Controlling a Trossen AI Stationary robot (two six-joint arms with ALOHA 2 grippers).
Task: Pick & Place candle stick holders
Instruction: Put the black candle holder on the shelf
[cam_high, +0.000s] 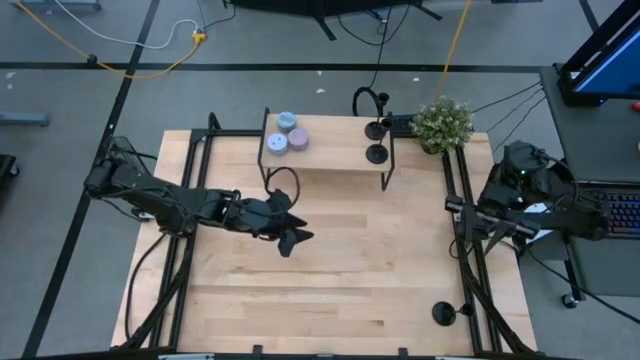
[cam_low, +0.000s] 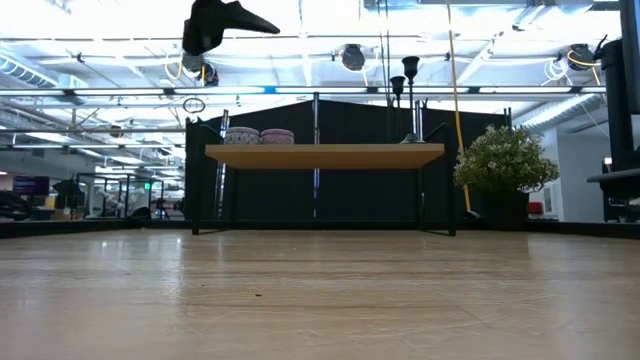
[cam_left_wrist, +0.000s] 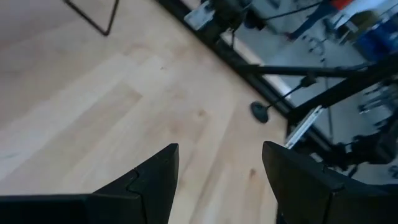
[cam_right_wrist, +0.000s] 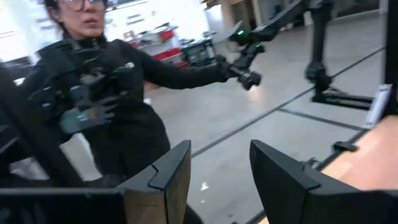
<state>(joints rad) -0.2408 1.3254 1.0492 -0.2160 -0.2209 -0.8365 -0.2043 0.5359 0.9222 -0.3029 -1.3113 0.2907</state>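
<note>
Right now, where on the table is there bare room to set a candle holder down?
Bare wood spans the table between the left end effector and the lone candle stick holder at the near right corner. The shelf is bare across its middle too.

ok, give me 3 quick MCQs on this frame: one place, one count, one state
1. The lone holder off the shelf stands:
A. beside the plant
B. under the left gripper
C. on the table's near right corner

2. Holders on the shelf:
A. one
B. two
C. three

3. The left gripper is:
A. shut on a holder
B. open, holding nothing
C. shut, holding nothing

Key:
1 C, the high view shows its disc base near the table's right rail, far from the plant.
2 B, two bases sit at the shelf's right end.
3 B, the left wrist view shows its fingers apart with only bare table between them.
</note>
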